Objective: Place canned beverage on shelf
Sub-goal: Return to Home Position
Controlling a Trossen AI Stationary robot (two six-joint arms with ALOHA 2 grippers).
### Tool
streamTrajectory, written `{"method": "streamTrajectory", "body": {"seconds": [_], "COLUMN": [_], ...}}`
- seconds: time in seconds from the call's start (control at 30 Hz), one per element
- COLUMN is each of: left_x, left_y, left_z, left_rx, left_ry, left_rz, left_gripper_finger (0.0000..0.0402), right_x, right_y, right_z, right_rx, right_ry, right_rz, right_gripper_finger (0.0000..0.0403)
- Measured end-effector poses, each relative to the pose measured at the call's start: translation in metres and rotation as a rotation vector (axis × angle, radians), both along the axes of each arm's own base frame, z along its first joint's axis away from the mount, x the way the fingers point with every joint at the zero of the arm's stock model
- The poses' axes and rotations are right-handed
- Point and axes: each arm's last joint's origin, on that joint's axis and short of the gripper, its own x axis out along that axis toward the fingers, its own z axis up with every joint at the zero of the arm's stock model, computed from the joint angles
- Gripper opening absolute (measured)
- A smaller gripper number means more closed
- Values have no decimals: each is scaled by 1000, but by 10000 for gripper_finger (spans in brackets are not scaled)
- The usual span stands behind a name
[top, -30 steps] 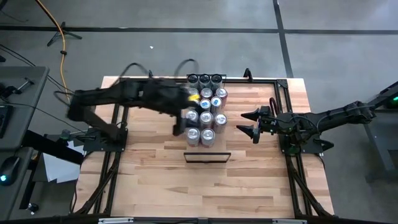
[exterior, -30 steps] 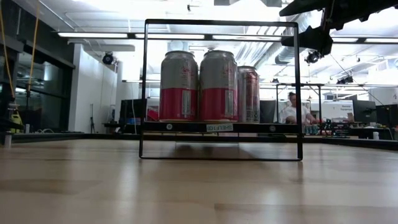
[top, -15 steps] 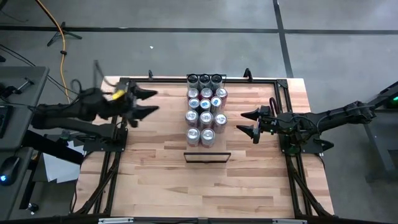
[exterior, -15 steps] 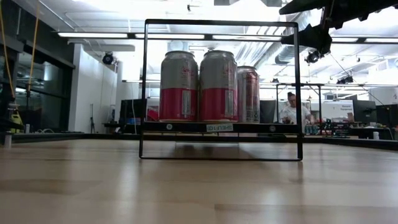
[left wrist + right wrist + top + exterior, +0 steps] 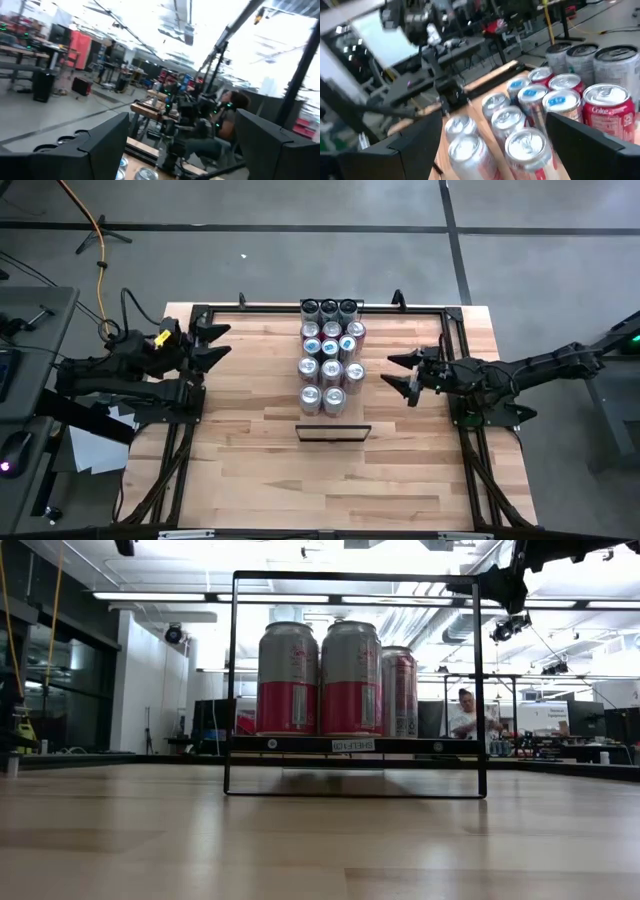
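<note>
Cans (image 5: 330, 358) stand on the shelf (image 5: 290, 743) mid-table; left gripper (image 5: 212, 343), spread and empty at the left edge of the table (image 5: 250, 465), should fold home gently; right gripper (image 5: 393, 374), likewise spread and empty, waits beside them.

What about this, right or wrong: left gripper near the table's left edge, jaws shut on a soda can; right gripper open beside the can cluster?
Wrong in one respect: the left gripper has open, empty jaws, per the high view. It is near the left edge of the butcher-block table; the right gripper is open beside the silver-topped soda cans.
</note>
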Motion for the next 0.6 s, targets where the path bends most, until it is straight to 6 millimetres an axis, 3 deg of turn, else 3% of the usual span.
{"method": "streamTrajectory", "body": {"seconds": [0.1,0.2,0.3,0.47,0.53,0.6], "left_x": [0,0,0,1,2,2], "left_y": [-1,-1,-1,-1,-1,-1], "left_z": [0,0,0,-4,-6,-6], "left_rx": [14,16,26,38,37,26], "left_ry": [1,1,5,58,77,76], "left_rz": [-26,-24,-18,-11,-11,-14], "left_gripper_finger": [303,303,303,298,295,295], "right_x": [-3,-12,-24,-54,-66,-77], "right_y": [-1,-3,-4,-7,-8,-11], "right_z": [7,15,22,28,28,27], "right_rx": [19,6,-17,-70,-81,-54], "right_ry": [-66,-118,-155,-188,-196,-205], "right_rz": [-19,-7,26,140,180,182], "right_gripper_finger": [332,295,224,42,16,23]}}
